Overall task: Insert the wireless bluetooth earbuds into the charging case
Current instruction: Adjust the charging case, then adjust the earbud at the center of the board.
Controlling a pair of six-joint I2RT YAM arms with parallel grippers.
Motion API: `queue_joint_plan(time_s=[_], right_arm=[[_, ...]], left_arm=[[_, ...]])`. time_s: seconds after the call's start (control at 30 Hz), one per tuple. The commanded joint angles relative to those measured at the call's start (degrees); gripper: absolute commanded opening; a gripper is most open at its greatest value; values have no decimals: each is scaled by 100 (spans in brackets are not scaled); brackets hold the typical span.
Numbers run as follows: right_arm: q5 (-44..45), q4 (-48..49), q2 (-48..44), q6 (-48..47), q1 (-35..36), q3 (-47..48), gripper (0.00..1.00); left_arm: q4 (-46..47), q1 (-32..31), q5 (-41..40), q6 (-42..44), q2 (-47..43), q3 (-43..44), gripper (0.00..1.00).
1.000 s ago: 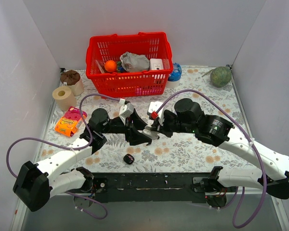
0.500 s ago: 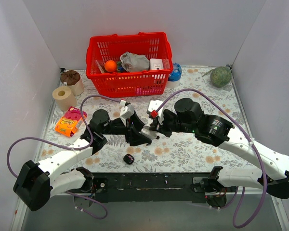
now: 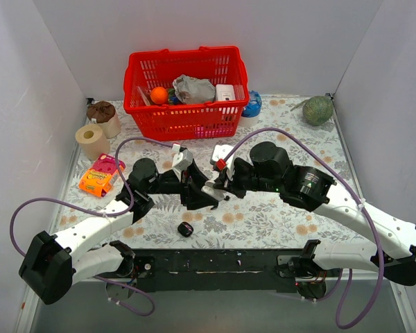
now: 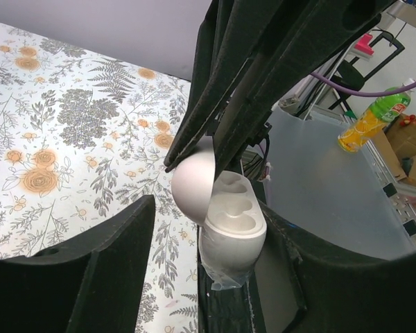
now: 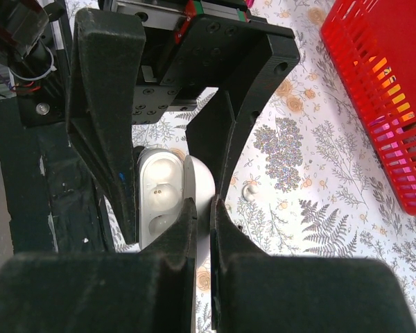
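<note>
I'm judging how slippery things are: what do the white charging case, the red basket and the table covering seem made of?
The white charging case: smooth satin moulded plastic, judging by its soft sheen and seamless rounded wells. The red basket: glossy moulded plastic, given its thin lattice walls. The table covering: flat floral-printed sheet, cloth or vinyl; the look leaves that open.

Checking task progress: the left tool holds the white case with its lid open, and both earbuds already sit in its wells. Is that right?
Not quite. The left tool does hold the white case with its lid open, but both wells are empty and no earbuds are seated. The left wrist view shows the bare white cavities.
</note>
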Motion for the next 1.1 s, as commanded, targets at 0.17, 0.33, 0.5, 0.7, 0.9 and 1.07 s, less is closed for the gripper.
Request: queue_joint_plan(time_s=[0.17, 0.33, 0.5, 0.7, 0.9, 1.07], right_arm=[[57, 295, 30, 80, 68, 203, 1], [74, 269, 48, 97, 77, 186, 1], [188, 357, 4, 255, 86, 124, 1], [697, 725, -128, 790, 60, 124, 58], [1050, 1418, -724, 1801, -616, -339, 68], [918, 1736, -824, 2452, -1302, -1570, 63]], left_arm=[[105, 27, 5, 26, -103, -56, 29], [78, 27, -100, 106, -129, -74, 11], [52, 27, -249, 176, -261, -152, 0], [34, 27, -732, 150, -568, -451, 0], [-159, 27, -1812, 97, -1464, -978, 0], [-563, 19, -2920, -43, -2982, -1514, 0]])
